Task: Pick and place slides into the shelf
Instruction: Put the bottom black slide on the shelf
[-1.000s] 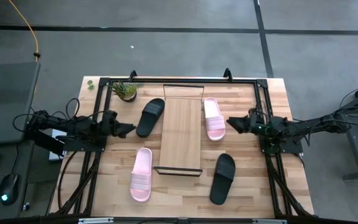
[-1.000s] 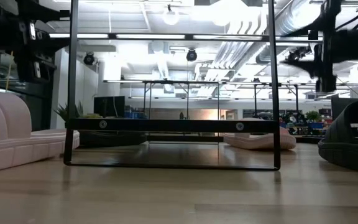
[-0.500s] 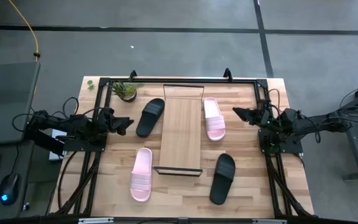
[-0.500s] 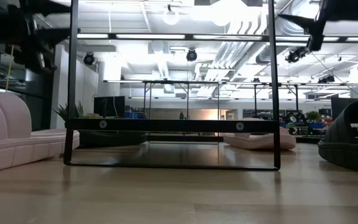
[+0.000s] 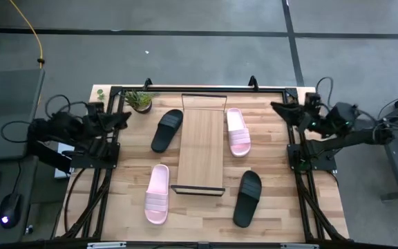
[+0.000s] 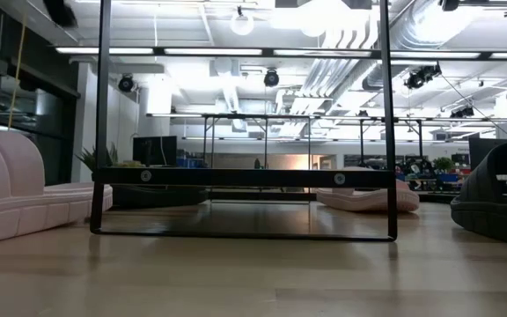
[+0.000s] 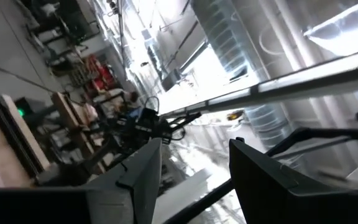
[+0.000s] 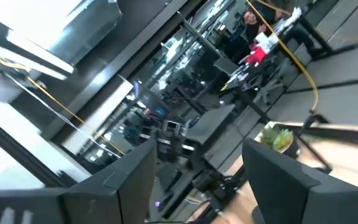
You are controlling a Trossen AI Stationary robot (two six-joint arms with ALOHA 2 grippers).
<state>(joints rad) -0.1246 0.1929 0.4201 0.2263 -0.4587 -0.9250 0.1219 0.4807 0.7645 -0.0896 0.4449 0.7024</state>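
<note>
Fingers of both grippers stand apart, nothing between them, seen in each wrist view. Left gripper [image 5: 121, 116] sits at the table's [image 5: 268, 218] left edge, up by the far-left corner, pointing inward, clear of all slides. Just beside it in the far-left corner, a small plant [image 5: 139, 101]. Next, black slide [image 5: 166, 129] lies tilted on the table, just left of the shelf's far half, not on it. Nearer the front, pink slide [image 5: 157, 194] lies left of the shelf's near end, also on the table. Shelf [image 5: 200, 149] runs front to back along the table's middle, board bare, no slide on it; wire frame [image 6: 245, 176] shows at both ends, and in the low view it stands as a tall black rectangle. Right of the shelf, second pink slide [image 5: 237, 131] lies close beside the far half, apart from the board. Second black slide [image 5: 247, 198] lies tilted near the front right. Right gripper [image 5: 280, 108] hangs at the table's right edge near the far-right corner, pointing inward, well apart from the slides. Open tabletop between each gripper and the nearest slide; the front strip of the table is open too. Black rails run along both side edges.
</note>
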